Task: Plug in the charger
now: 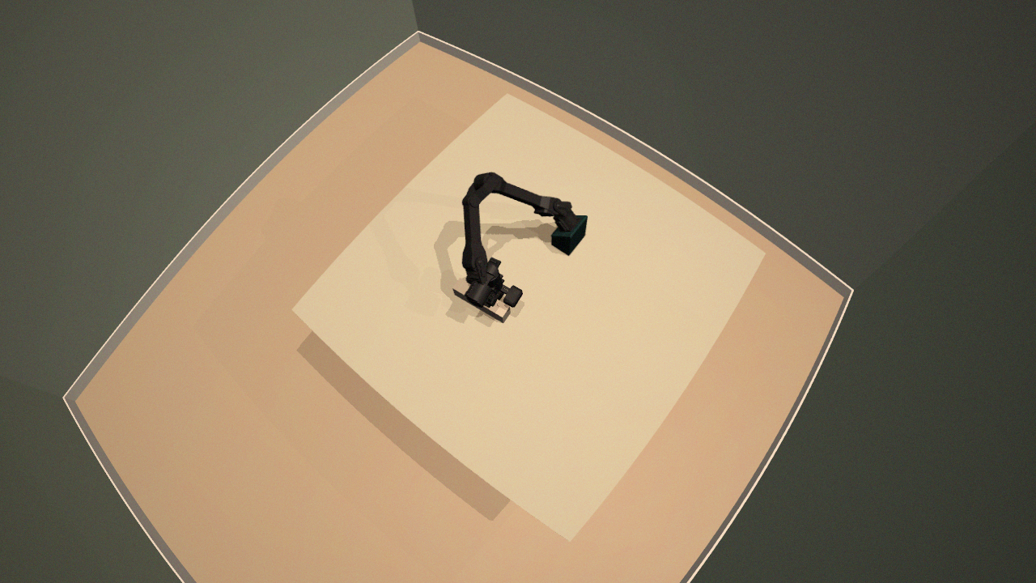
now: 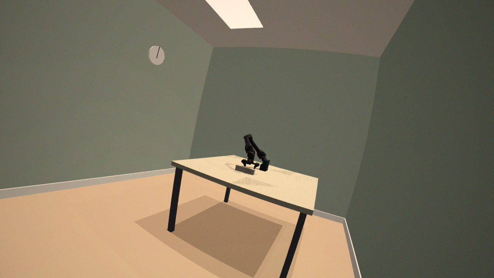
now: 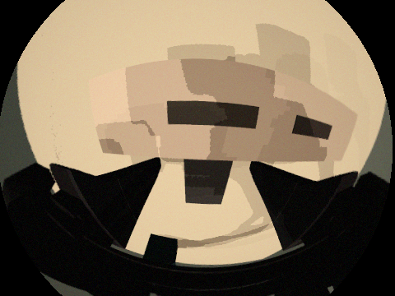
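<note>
The power strip point(image 1: 499, 316) point(image 2: 244, 170) point(image 3: 189, 141) is a long pinkish-grey bar on the table, with two dark rectangles on it in the wrist view. The charger point(image 3: 206, 182) is a small dark block against the strip's near edge, seen between my fingers in the wrist view. My gripper point(image 2: 250, 165) point(image 3: 206, 164) is open, with a gap on either side of the charger. In the top view the gripper's body hides the charger and part of the strip. The prongs are hidden, so I cannot tell whether they sit in an outlet.
The arm's dark teal base block point(image 1: 568, 239) point(image 2: 264, 165) point(image 3: 161, 248) stands on the pale table point(image 1: 615, 362) point(image 2: 276, 186), near the strip. The arm bends from it over to the strip. Shadows of the arm and gripper fall on the strip and the table.
</note>
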You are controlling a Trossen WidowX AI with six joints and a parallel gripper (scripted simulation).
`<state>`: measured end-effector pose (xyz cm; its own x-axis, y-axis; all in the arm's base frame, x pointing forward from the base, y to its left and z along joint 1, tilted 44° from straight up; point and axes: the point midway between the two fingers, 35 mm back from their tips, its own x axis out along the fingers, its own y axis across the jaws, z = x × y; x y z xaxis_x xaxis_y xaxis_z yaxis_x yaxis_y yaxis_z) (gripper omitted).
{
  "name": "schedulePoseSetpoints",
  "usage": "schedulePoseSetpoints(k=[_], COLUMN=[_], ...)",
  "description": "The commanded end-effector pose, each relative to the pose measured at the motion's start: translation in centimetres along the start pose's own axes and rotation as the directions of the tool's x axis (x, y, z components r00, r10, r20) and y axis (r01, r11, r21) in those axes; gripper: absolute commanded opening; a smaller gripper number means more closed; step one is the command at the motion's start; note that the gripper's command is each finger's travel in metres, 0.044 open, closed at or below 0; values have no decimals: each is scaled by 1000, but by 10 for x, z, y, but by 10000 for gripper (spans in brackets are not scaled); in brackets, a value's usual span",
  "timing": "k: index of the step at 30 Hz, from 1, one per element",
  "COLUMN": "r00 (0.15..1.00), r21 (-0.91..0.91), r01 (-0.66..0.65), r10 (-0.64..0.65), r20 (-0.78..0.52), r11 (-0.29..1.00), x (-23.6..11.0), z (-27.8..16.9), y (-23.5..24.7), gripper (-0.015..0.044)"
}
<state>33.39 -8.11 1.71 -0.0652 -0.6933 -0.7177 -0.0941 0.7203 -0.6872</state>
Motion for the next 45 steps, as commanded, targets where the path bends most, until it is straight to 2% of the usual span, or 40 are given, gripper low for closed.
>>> schedulePoseSetpoints(k=[1,45], r00=[1000,1000], r21=[0,12], r01=[0,0], r10=[0,0], r20=[2,20], r11=[1000,1000], x=[1,2], z=[-2,-18], y=[0,0], gripper=[440,440])
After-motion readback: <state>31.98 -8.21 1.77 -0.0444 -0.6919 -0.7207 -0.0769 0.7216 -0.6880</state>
